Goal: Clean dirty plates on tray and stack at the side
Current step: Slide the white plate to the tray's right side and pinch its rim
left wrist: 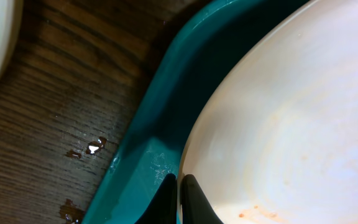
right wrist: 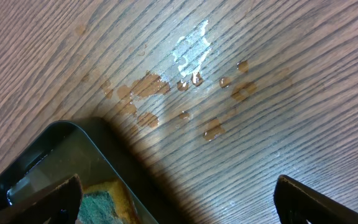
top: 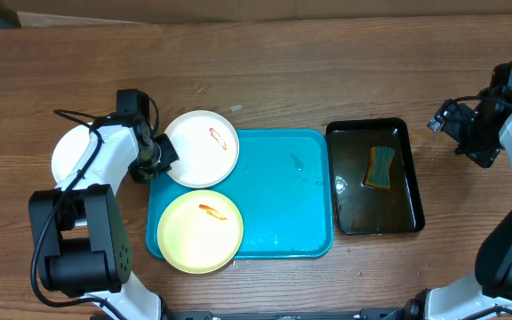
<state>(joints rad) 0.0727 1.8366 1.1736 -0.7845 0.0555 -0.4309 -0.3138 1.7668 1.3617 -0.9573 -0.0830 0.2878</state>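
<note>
L gripper (top: 161,153) clamped on white plate (top: 203,148) rim at tray (top: 283,196) top-left corner. Yellow plate (top: 200,229) just below it. Spare plate (top: 68,153) on table, partly under L arm. R gripper (right wrist: 179,202) jaws wide apart, empty, over wet wood by black tray (top: 354,209) w/ sponge (top: 380,167).

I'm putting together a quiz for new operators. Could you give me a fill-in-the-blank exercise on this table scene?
1. The left hand is shut on the rim of a plate whose colour is ____.
2. The sponge lies in the tray whose colour is ____.
3. On the blue tray lies a second plate, coloured ____.
4. The right hand is not shut but ____.

Missing words: white; black; yellow; open.
</note>
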